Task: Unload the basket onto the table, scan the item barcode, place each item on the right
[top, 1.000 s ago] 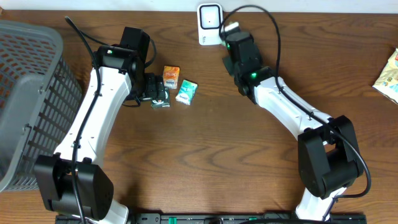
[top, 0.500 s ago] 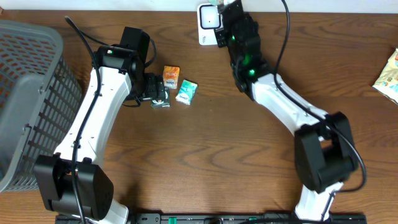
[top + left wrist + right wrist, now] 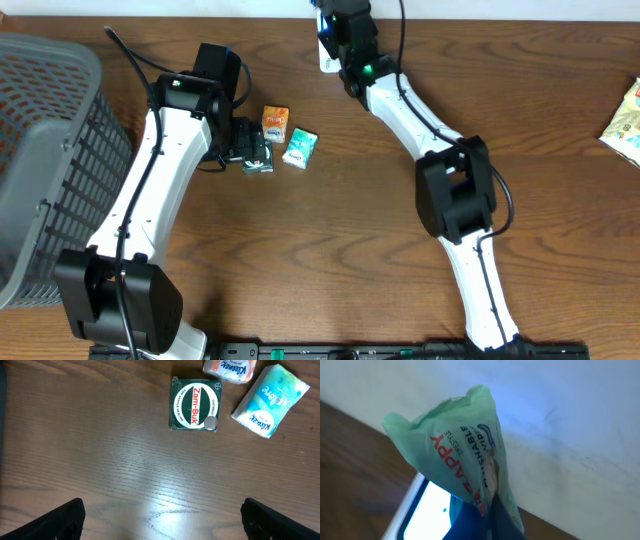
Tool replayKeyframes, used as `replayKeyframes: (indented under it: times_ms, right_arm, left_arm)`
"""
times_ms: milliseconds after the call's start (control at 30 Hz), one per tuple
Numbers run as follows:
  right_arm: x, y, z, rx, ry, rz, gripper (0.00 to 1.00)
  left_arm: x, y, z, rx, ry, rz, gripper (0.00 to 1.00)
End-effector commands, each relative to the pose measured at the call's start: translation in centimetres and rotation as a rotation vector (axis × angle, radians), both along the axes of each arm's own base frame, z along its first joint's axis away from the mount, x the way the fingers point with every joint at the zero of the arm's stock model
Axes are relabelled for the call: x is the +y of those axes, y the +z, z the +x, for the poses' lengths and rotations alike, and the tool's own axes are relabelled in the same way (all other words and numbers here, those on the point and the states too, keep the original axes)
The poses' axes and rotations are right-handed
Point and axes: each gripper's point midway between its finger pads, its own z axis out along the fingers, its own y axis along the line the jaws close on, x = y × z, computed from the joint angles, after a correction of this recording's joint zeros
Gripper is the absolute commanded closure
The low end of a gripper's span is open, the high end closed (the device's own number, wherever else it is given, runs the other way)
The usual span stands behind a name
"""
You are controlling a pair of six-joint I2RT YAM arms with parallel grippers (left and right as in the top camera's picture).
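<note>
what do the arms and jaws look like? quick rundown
Left arm and right arm: white link shells, black joint housings and bases, black cables looping off the wrists, a green light near each wrist. Jaws dark.

On the brown wooden table (image 3: 340,260) we see a grey mesh basket (image 3: 45,150) at the left edge, a green Zam-Buk box (image 3: 195,404) lying label up, an orange Kleenex pack (image 3: 229,369) and a teal Kleenex pack (image 3: 270,401) just beside it, and a colourful packet (image 3: 627,122) at the far right edge.
</note>
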Motion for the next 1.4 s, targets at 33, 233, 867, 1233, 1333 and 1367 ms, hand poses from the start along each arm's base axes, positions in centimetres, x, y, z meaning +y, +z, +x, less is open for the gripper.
replayKeyframes:
  times_ms: [33,233,867,1233,1333,1367]
  right_arm:
    - [-0.4,0.7,0.3,-0.022,-0.002,-0.132,0.99]
    - [-0.5,0.1,0.0,0.002,-0.008,-0.148,0.99]
    - [-33.9,-0.1,-4.9,0.328,-0.811,-0.281,0.99]
    - [-46.6,-3.4,-12.8,0.538,-1.124,-0.156,0.01]
    - [-44.1,-4.9,-12.1,0.599,-1.024,-0.066,0.01]
    - [-42.7,-5.5,-11.7,0.625,-0.97,-0.025,0.01]
  left_arm:
    - [0.3,0.5,0.3,-0.015,0.001,0.008,0.02]
    - [0.3,0.5,0.3,-0.015,0.001,0.008,0.02]
    - [0.3,0.5,0.3,-0.015,0.001,0.008,0.02]
    - [0.3,0.5,0.3,-0.015,0.001,0.008,0.02]
    - [0.3,0.5,0.3,-0.015,0.001,0.008,0.02]
    - [0.3,0.5,0.3,-0.015,0.001,0.008,0.03]
